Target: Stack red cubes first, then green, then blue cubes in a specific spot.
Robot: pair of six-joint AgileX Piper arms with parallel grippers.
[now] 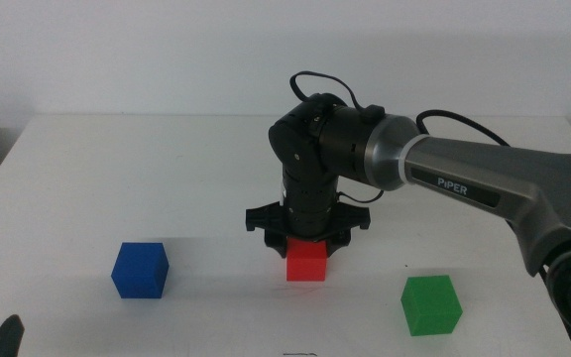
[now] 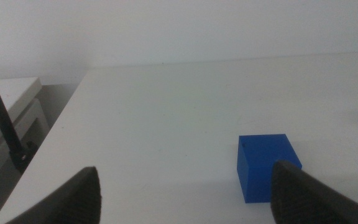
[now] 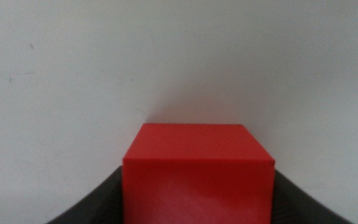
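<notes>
A: Nearest the camera?
B: The left gripper — only a dark tip at the bottom edge, its jaws spread apart, waiting near the blue cube.
A: And the red cube?
B: Small, matte, sharp-edged, sitting on the smooth white table. The right gripper stands straight down over it, dark jaws clamped against its two sides.
A: The others, relative to the red cube?
B: The blue cube lies well off to its left; the green cube off to its right and a little nearer the camera — both the same plain matte shape.
</notes>
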